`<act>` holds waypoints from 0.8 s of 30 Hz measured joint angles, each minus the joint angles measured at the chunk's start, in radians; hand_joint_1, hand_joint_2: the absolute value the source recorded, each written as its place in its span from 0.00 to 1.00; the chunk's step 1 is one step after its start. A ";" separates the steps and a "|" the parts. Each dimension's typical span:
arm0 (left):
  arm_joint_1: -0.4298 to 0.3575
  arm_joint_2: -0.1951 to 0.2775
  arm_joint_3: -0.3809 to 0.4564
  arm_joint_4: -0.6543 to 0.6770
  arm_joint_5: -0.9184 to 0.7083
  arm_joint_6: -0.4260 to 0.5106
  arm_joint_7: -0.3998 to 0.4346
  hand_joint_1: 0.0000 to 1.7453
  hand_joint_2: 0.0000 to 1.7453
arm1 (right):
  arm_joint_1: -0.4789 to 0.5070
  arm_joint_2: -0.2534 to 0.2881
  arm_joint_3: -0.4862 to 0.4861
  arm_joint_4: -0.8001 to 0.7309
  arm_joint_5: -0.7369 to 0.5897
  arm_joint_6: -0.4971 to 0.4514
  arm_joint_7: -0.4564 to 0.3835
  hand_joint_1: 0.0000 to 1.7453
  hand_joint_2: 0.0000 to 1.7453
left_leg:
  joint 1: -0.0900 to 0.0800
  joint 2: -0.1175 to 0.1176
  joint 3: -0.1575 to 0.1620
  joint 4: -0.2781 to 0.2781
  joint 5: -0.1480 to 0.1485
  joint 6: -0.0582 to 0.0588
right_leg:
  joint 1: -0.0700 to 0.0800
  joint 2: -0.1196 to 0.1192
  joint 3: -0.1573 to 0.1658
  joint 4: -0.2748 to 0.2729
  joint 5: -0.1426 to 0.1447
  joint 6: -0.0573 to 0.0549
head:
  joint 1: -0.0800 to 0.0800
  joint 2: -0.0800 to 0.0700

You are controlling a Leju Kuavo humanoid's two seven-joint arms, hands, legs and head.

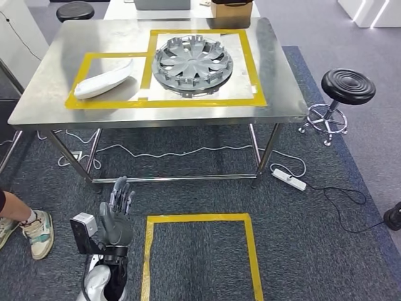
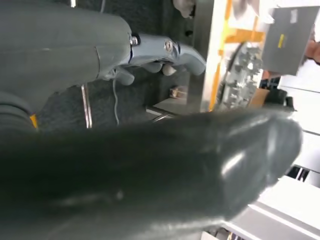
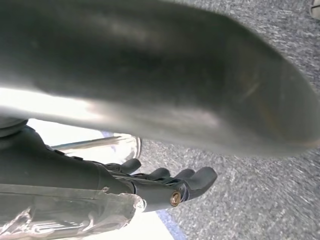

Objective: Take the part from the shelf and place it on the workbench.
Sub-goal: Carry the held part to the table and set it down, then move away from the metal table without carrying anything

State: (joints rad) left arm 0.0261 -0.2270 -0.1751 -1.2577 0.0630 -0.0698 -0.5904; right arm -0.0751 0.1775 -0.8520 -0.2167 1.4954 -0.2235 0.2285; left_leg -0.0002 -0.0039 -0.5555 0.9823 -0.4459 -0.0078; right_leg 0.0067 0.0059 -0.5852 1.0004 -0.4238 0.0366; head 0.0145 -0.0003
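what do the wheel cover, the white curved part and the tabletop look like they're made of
Wheel cover: probably moulded plastic with a silver-grey painted finish, judging by its thin spokes and dull sheen. White curved part: likely plastic, glossy white, smooth shell shape with soft highlights. Workbench: looks like stainless or brushed steel, with a streaky reflective top and shiny tubular legs. None can be confirmed by sight alone.

a blurred grey thumb [image 3: 158, 75] hides much beyond the right hand [image 3: 151, 187].

My left robot hand [image 1: 116, 216] is raised low in front of me on its silver arm, fingers [image 1: 121, 191] spread and pointing up, holding nothing. My right robot hand [image 3: 166, 185] shows fingers extended, nearly straight, empty.
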 joint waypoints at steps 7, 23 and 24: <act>-0.059 -0.001 0.063 0.206 -0.095 0.136 0.053 0.00 0.00 | 0.004 0.000 -0.003 0.000 0.001 -0.039 0.002 0.00 0.00 | 0.002 0.002 -0.005 -0.003 0.008 0.023 | -0.004 0.000 -0.131 0.292 -0.139 0.023 | 0.009 0.000; -0.096 0.058 0.311 0.956 -0.124 0.219 0.456 0.00 0.00 | 0.001 0.003 -0.079 0.000 -0.082 -0.010 -0.080 0.00 0.00 | 0.002 0.001 -0.147 0.288 -0.118 -0.029 | -0.012 0.005 0.010 0.007 -0.015 -0.024 | -0.003 0.000; -0.087 0.060 0.310 0.970 -0.144 0.225 0.521 0.00 0.00 | 0.001 0.003 -0.081 0.000 -0.078 -0.003 -0.076 0.00 0.00 | 0.002 0.001 -0.133 0.258 -0.092 -0.027 | -0.012 0.006 0.010 0.007 -0.015 -0.024 | -0.003 0.000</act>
State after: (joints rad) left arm -0.0611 -0.1666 0.1353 -0.2875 -0.0807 0.1549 -0.0694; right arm -0.0741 0.1802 -0.9326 -0.2167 1.4171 -0.2262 0.1524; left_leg 0.0020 -0.0034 -0.6885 1.2400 -0.5383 -0.0346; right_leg -0.0052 0.0119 -0.5748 1.0077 -0.4393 0.0124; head 0.0117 -0.0004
